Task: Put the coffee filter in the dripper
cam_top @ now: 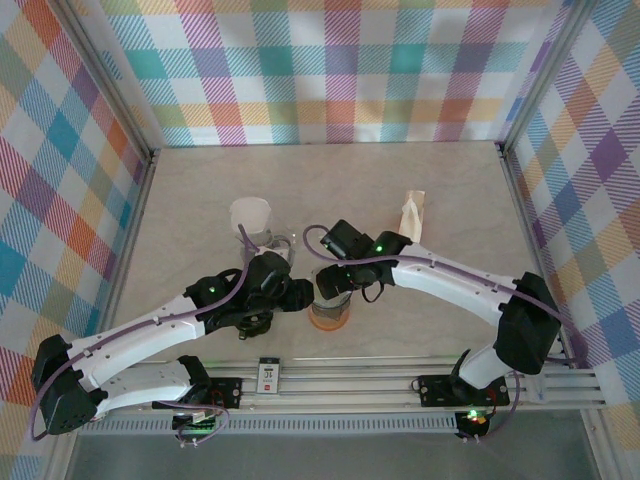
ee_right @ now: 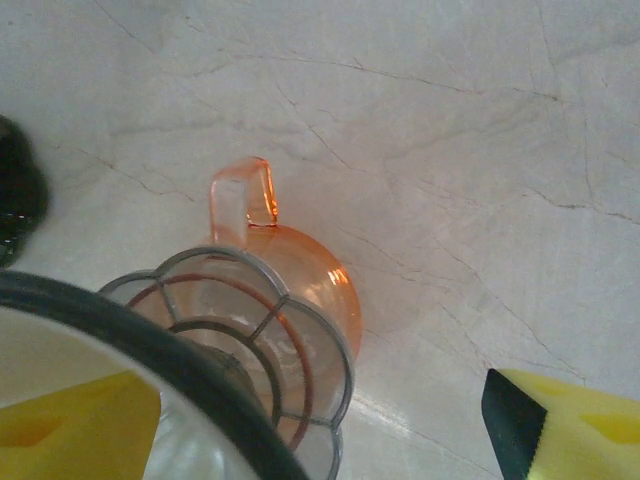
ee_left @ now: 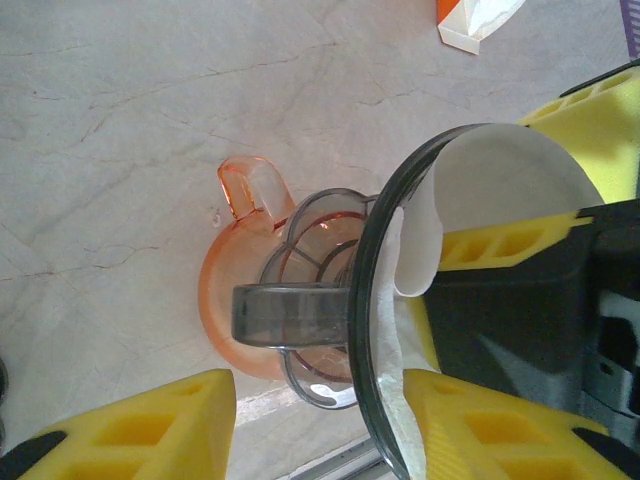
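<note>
— Yellow left fingers (ee_left: 130,430) part-way apart; nothing visibly clamped; one well clear on the open side, the other hard by the dripper (ee_left: 290,315) rim; contact there impossible to tell.
— And the right fingers (ee_right: 70,420)?
— Spread wide; gripping nothing; one dipped inside the rim against white paper, the other out over bare table (ee_right: 480,150), well apart from everything.
— Whereabouts of the filter (ee_left: 500,170)?
— Inside the dripper, around that inner right finger; lining the wall, one flap curled inward beside the fingertip; not visibly flat all round.
— Reason for a finger inside?
— Probably to press the paper open against the wall and stop it springing back out; a guess, not a sight.
— And for the left fingers so close?
— Likely a brace; dripper perched on an orange cup (ee_left: 215,300) just beyond those fingertips, scalloped foot on the cup mouth; easy to tip or slide under a sideways push.
— Stage of the job?
— Near the end, by the look of it; paper in, seating unfinished.
— Next move?
— Smooth the curled flap down; then lift the inner finger straight up, slowly; risk of paper clinging to the pad and riding out.
— Anything else nearby?
— Filter packet (cam_top: 412,213) beyond the right fingers, well apart; no part in this step.
</note>
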